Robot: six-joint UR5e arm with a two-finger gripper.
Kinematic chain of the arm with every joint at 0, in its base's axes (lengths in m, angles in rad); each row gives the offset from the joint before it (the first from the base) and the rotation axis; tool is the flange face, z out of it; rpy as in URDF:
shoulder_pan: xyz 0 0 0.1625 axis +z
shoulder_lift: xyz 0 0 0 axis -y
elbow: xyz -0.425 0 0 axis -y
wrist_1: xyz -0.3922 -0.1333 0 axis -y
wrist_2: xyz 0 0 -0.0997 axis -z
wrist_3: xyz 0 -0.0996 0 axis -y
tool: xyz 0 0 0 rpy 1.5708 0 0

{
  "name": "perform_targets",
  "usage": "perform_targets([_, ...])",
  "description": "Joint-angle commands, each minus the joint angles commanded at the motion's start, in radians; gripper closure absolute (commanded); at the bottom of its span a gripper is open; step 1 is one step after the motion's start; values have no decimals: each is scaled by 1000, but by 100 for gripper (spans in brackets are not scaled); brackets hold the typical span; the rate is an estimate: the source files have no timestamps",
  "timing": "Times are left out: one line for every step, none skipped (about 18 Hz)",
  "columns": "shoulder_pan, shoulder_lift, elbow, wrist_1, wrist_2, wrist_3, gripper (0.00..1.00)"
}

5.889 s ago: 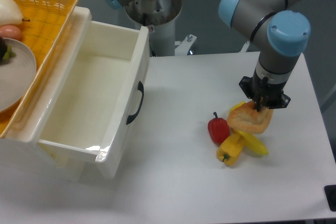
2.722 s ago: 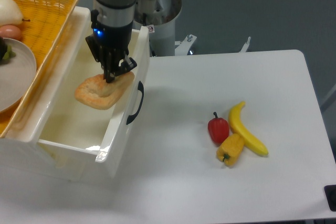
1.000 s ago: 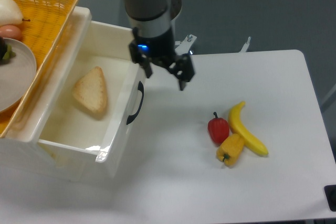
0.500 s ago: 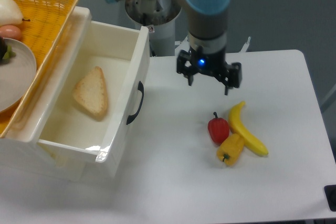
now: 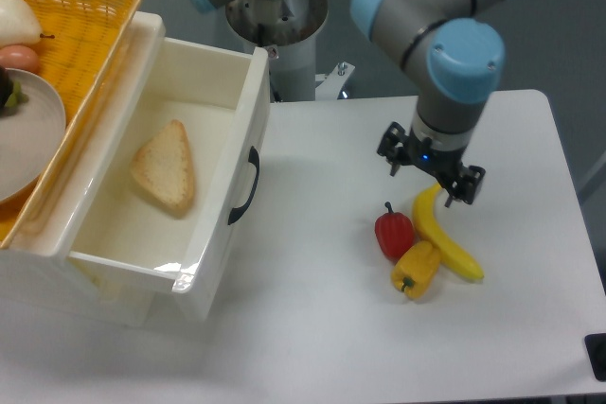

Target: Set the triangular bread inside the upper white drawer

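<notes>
Flat triangular bread (image 5: pixel 166 166) lies in glossy upper white drawer (image 5: pixel 225 198)

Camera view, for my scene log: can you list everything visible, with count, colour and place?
triangular bread: one, golden-tan, lying flat on the floor of the drawer.
upper white drawer: one, glossy white with a black handle, pulled open at left.
wicker basket: one, yellow, top left behind the drawer.
plate: one, pale grey, in the basket; the food around it is cut off by the frame.
red pepper: one, on the table at right.
yellow pepper: one, just below the red pepper.
banana: one, yellow, right of the peppers.
table: one, white.
hand: one, black, open and empty, above the banana's upper end.
</notes>
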Motion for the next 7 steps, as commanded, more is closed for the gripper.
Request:
perform_targets([0,-14,2,12,-2,0,0])
perform_targets([0,-23,2,29,-2,2,0])
perform_targets([6,-28,2,37,-6,3,0])
perform_targets([11,-29,2,38,-17,3,0])
perform_targets([15,-31,2,40,-26,3,0])
perform_targets([24,-31,2,40,-34,5,0])
perform_targets([26,-31,2,40,-34,5,0])
